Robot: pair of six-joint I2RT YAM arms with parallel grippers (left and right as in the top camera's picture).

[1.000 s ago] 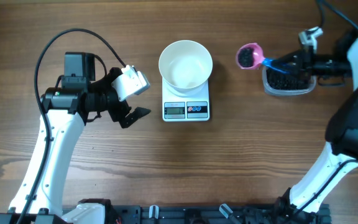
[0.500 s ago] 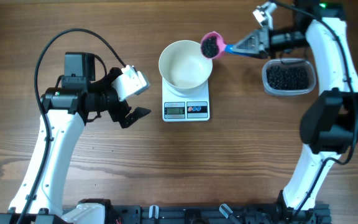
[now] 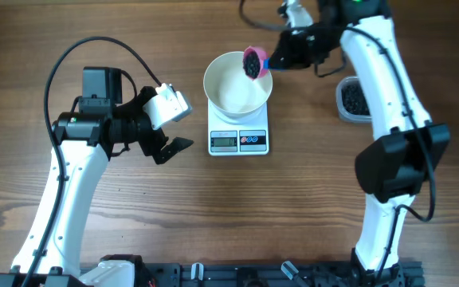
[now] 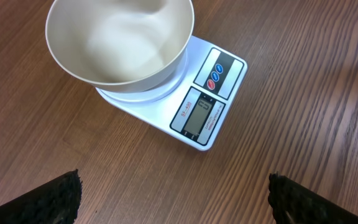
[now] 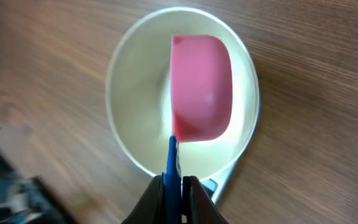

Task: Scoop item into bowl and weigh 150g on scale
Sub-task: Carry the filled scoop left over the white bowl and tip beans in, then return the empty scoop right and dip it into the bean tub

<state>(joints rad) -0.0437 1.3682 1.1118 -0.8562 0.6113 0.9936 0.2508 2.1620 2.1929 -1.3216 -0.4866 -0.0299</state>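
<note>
Right claw [image 3: 276, 59] clamped on pink scoop [image 5: 201, 87], beads [image 3: 252, 63] aboard, above white bowl's [image 3: 220, 86] right rim, upper centre; handle points right. Left claw [image 3: 174, 149] wide, empty.

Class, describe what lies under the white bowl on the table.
The bowl stands on a white kitchen scale. The display and three buttons show in front of it. The part of the scale right beneath the bowl is covered.

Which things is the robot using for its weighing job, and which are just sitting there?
For the job: bowl, scale, pink scoop, black beads, clear tub, right gripper.
Just sitting: left gripper, open and empty; wooden table.
</note>
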